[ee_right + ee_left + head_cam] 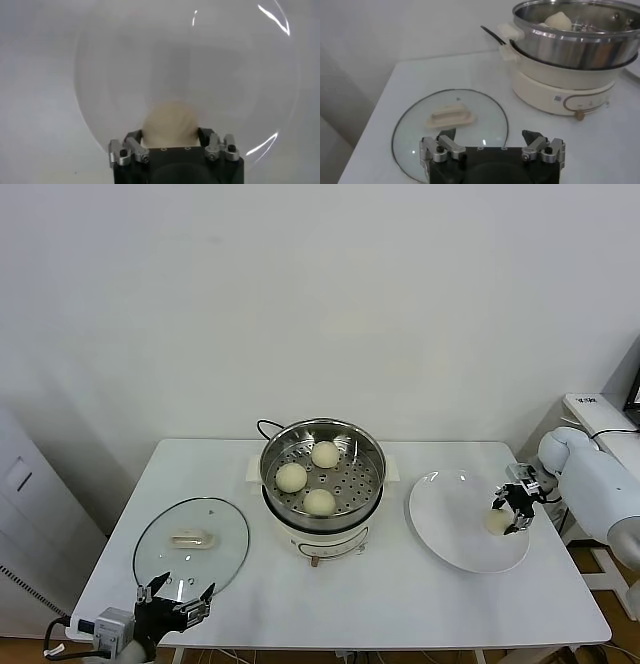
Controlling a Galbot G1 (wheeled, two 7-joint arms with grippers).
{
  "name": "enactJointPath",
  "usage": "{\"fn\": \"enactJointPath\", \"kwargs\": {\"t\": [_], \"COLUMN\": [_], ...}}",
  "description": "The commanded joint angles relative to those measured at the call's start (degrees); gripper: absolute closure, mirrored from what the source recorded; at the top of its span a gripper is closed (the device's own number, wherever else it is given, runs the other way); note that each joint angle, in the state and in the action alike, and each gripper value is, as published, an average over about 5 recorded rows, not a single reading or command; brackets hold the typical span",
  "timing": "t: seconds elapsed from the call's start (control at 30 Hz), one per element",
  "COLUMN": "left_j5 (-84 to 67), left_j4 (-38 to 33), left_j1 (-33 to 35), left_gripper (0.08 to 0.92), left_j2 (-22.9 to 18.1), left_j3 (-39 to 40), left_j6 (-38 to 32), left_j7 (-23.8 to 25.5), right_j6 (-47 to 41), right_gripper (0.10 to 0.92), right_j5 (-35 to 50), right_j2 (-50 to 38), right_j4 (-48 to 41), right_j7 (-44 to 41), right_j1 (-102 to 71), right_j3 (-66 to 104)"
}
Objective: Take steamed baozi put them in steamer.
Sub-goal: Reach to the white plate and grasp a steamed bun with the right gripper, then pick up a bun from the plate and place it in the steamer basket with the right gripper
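Closest to us, our left gripper (172, 608) hangs low at the near left edge of the table (300, 604), fingers spread wide and empty, just in front of the glass lid (191, 543). That lid lies flat on the table to the left of the cooker, set off to the side so the basket stays open for loading, and our left arm waits there, clear of the working lane.

Further in on the right, our right gripper (514, 506) is down on the white plate (450, 534), and here is the action: its two fingers sit on either side of the last baozi (170, 124), drawn in against the bun's flanks. From the wrist view the bun fills the gap between them, so we judge the grasp made or very nearly so, gentle enough not to dent the soft dough. The bun rests on the plate's right side, not yet lifted.

Past that, in the middle of the table, the steamer (322, 446) stands on its cream cooker base (320, 536), well apart from the plate. Three buns (318, 476) already sit on the perforated floor, spaced apart, leaving room for the fourth.
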Motion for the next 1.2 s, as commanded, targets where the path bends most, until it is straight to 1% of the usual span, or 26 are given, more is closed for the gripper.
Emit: {"fn": "enactJointPath", "kwargs": {"t": [0.03,0.1,0.17,0.23,0.37,0.47,0.6,0.8,1.2], "left_j5": [0.05,0.1,0.16,0.16,0.17,0.24,0.29,0.36,0.46], "left_j4": [0.01,0.0,0.0,0.0,0.0,0.0,0.01,0.01,0.01], "left_j1": [0.18,0.24,0.19,0.11,0.04,0.06,0.05,-0.27,-0.38], "left_gripper": [0.177,0.177,0.177,0.177,0.177,0.177,0.177,0.177,0.177], "left_j2": [-0.11,-0.11,-0.11,-0.08,-0.04,-0.1,-0.13,0.02,0.13], "left_j3": [-0.04,-0.07,-0.09,-0.13,-0.18,-0.07,0.13,0.36,0.62], "left_j6": [0.12,0.21,0.29,0.34,0.35,0.34,0.29,0.28,0.36], "left_j7": [-0.14,-0.25,-0.39,-0.49,-0.58,-0.66,-0.66,-0.74,-0.86], "right_j6": [-0.55,-1.56,-3.55,-6.58,-14.58,-19.17,-24.27,-29.41,-38.93], "right_gripper": [0.537,0.57,0.579,0.58,0.578,0.576,0.575,0.575,0.575], "right_j5": [1.77,5.2,11.2,17.71,30.72,38.71,47.77,55.71,68.72], "right_j2": [-0.68,-2.05,-4.26,-6.77,-10.91,-11.65,-10.05,-4.32,7.71], "right_j4": [1.39,4.03,8.47,13.79,23.79,29.3,34.77,38.37,39.07], "right_j7": [-1.06,-1.42,-1.68,-1.79,-1.69,-1.4,-0.38,1.14,7.5], "right_j1": [1.69,3.61,6.53,10.74,24.63,33.43,43.81,51.36,52.08], "right_j3": [-2.26,-6.09,-12.2,-20.18,-36.95,-46.38,-56.25,-62.64,-64.61]}}
